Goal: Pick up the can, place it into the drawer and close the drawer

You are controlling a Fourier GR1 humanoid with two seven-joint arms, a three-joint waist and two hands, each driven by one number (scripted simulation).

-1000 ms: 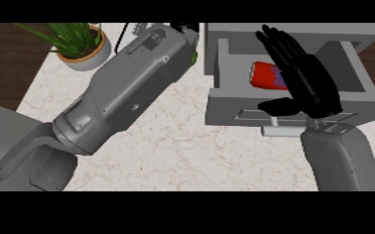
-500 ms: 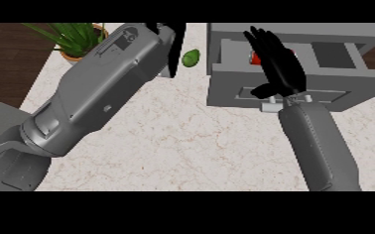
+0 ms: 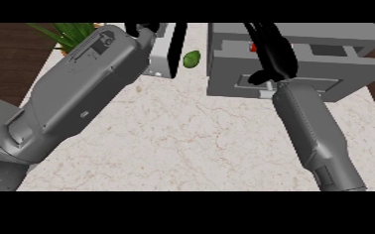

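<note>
The grey drawer (image 3: 343, 74) stands at the counter's back right, its front panel facing me. A sliver of the red can (image 3: 253, 46) shows inside it, mostly hidden behind my right hand (image 3: 275, 59). That hand is open, its straight black fingers lying over the drawer's front and top edge, with the wrist just above the small handle (image 3: 267, 85). My left forearm (image 3: 81, 89) slants across the left side. Only a bit of my left hand (image 3: 143, 28) shows at the top edge.
A green fruit (image 3: 191, 58) lies on the marble counter (image 3: 183, 139) between the drawer and a light box with a black side (image 3: 173, 49). A potted plant (image 3: 67, 33) stands at the back left, beside the counter's left edge.
The drawer looks pushed further in, and the can has gone from plainly seen to nearly hidden. My right hand has moved forward and left along the drawer. The green fruit has come into sight.
</note>
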